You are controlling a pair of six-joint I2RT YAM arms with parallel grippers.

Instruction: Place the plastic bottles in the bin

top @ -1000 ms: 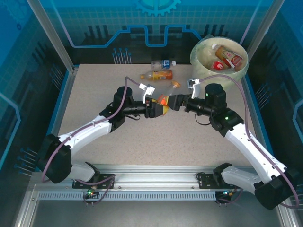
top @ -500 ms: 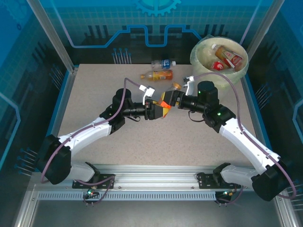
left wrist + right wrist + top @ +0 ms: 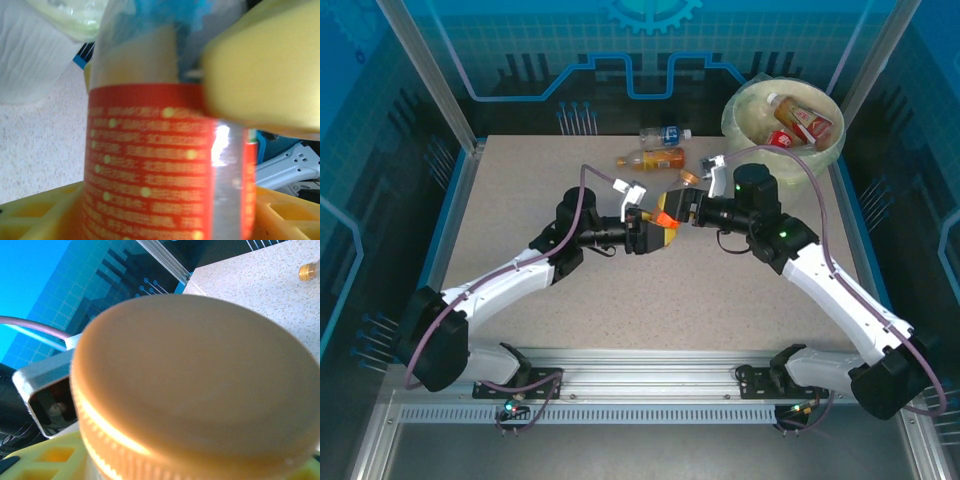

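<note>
1. Left claw (image 3: 660, 234) and right claw (image 3: 682, 211) are meeting tip to tip over mid surface (image 3: 540, 190), with the orange-label bottle (image 3: 667, 217) lying between them.
2. Right claw is grasping the orange-label bottle at its cap end. In the left wrist view, its yellow pad (image 3: 260, 75) is pressing on the bottle (image 3: 150, 160) above the label.
3. The cap (image 3: 200, 385) is sitting right in front of the right wrist camera.
4. Left claw: fingers (image 3: 35, 212) are flanking the bottle's base, but I cannot tell whether they are clenched or released.
5. The bin (image 3: 733, 128) is standing beyond and to the right of the right claw, holding other bottles (image 3: 802, 122).
6. An amber bottle (image 3: 652, 159) and a blue-label bottle (image 3: 664, 134) are lying on the surface just beyond both claws.
</note>
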